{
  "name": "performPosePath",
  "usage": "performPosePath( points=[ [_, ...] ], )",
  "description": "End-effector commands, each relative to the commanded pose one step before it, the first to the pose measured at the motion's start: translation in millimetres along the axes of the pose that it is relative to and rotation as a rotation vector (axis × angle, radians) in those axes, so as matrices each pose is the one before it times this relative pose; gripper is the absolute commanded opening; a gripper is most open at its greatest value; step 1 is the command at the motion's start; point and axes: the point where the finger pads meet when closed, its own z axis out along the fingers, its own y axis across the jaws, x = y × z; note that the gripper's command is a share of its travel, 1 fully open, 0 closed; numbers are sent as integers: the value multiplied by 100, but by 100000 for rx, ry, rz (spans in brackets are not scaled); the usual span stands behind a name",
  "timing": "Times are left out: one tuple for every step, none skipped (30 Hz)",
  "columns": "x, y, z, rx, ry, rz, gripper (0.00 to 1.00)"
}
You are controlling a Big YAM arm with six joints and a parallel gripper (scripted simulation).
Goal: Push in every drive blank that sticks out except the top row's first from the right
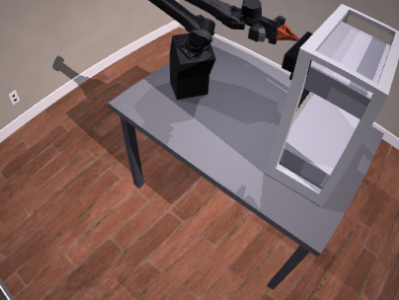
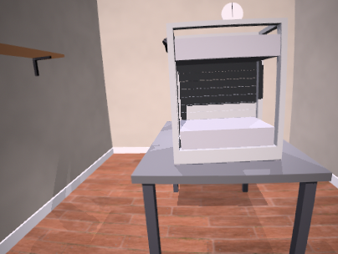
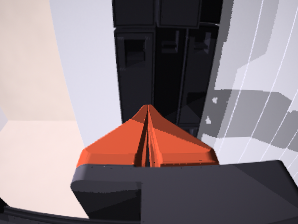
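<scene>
The white open-frame rack (image 1: 331, 109) stands on the right part of the grey table (image 1: 232, 143). Its black drive blanks (image 1: 297, 55) face the arm; one block of them sticks out at the upper front. In the exterior view I see the rack (image 2: 226, 96) from behind, with the dark backs of the blanks (image 2: 217, 85) inside. My gripper (image 1: 290, 34) has orange fingers, is shut and empty, and hovers close in front of the top of the rack's face. In the wrist view the shut fingertips (image 3: 147, 111) point at the black blanks (image 3: 166, 63), a short gap away.
The arm's black base (image 1: 192, 66) stands at the table's far side. The rack sits near the table's right front edge. A wall shelf (image 2: 29, 52) hangs at the left.
</scene>
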Motion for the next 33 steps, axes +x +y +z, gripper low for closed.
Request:
performPosePath(
  points=[
    [-959, 4740, 1686, -6332, -1983, 4296, 0],
    [101, -326, 197, 1099, 163, -625, 0],
    [0, 0, 0, 0, 0, 0, 0],
    [0, 0, 0, 0, 0, 0, 0],
    [174, -307, 144, 847, 415, -453, 0],
    [0, 12, 2, -2, 7, 0, 0],
    [0, 0, 0, 0, 0, 0, 0],
    [0, 0, 0, 0, 0, 0, 0],
    [0, 0, 0, 0, 0, 0, 0],
    [0, 0, 0, 0, 0, 0, 0],
    [-1, 2, 0, -7, -3, 3, 0],
    [-35, 83, 0, -331, -139, 142, 0],
    [-6, 14, 0, -54, -23, 23, 0],
    [0, 0, 0, 0, 0, 0, 0],
    [0, 0, 0, 0, 0, 0, 0],
    [0, 0, 0, 0, 0, 0, 0],
    [0, 0, 0, 0, 0, 0, 0],
    [0, 0, 0, 0, 0, 0, 0],
    [-13, 7, 7, -40, -39, 18, 0],
    [0, 0, 0, 0, 0, 0, 0],
    [0, 0, 0, 0, 0, 0, 0],
    [-83, 45, 42, -251, -246, 115, 0],
    [-198, 106, 99, -602, -587, 195, 0],
    [-347, 175, 167, -997, -1057, 152, 0],
    [-25, 11, 161, -224, -137, 60, 0],
    [21, -56, 200, 6, 10, -26, 0],
    [25, -64, 235, 7, 11, -30, 0],
    [27, -72, 258, 9, 12, -33, 0],
    [28, -73, 268, 9, 13, -33, 0],
    [27, -72, 262, 10, 12, -32, 0],
    [25, -67, 243, 9, 11, -29, 0],
    [21, -58, 210, 8, 9, -24, 0],
    [17, -45, 168, 6, 7, -19, 0]
  ],
)
